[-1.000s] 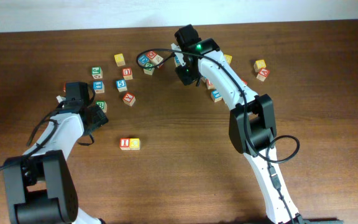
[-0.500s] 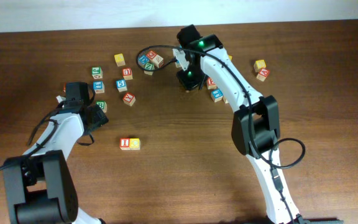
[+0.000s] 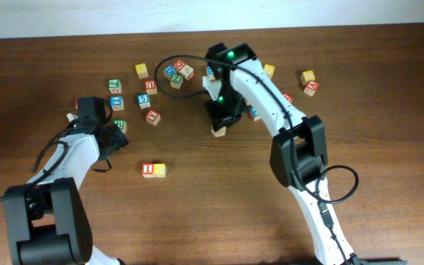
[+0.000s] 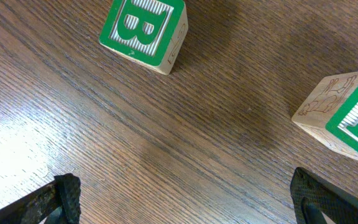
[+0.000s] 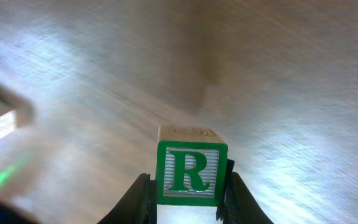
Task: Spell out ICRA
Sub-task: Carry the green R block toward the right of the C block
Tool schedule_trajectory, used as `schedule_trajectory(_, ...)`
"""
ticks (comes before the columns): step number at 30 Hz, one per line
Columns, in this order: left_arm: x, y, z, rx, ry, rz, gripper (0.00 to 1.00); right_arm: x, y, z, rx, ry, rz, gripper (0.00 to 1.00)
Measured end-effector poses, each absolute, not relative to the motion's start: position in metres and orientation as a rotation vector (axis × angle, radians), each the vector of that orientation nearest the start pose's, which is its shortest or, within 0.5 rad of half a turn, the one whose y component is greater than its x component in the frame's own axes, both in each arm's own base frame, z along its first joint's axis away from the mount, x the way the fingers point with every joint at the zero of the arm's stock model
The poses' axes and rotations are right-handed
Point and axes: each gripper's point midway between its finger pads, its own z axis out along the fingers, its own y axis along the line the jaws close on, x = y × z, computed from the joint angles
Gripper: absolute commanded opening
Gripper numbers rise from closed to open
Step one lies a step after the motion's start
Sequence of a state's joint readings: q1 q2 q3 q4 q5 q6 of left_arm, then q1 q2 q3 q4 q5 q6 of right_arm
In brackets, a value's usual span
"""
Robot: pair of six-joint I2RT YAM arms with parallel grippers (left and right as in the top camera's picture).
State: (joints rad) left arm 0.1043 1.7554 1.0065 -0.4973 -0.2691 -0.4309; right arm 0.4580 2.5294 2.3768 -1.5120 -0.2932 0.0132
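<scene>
Right wrist view: one green R cube point(image 5: 190, 171) sits clamped in the right gripper point(image 5: 188, 202) at mid-bench, well right of a two-cube row, where the red I cube point(image 3: 147, 170) touches the yellow cube point(image 3: 158, 170). The left gripper point(image 4: 188, 199) gapes wide. The bench point(image 3: 219, 213) is dark wood. A second ago the right gripper stood nearer the far edge.

- Dark brown wooden table point(image 3: 219, 213).
- Small red-lettered I wooden cube point(image 3: 147, 170) touching yellow-faced wooden cube point(image 3: 159, 170).
- More lettered wooden cubes point(image 3: 144, 99) scattered farther back.
</scene>
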Motion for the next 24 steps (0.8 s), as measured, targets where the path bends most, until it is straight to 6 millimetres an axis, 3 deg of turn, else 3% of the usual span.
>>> schedule_trajectory(9, 0.358, 0.083, 0.023, -0.79, 2.649, 0.296, 0.99, 0.346, 0.32, 0.05, -0.818, 3.195, 0.414, 0.2)
schedule_trajectory(15, 0.358, 0.083, 0.023, -0.79, 2.649, 0.296, 0.99, 0.329, 0.342, 0.046, -0.857, 3.167, 0.281, 0.2)
schedule_trajectory(24, 0.358, 0.083, 0.023, -0.79, 2.649, 0.296, 0.99, 0.311, 0.357, 0.044, -0.787, 3.17, 0.154, 0.2)
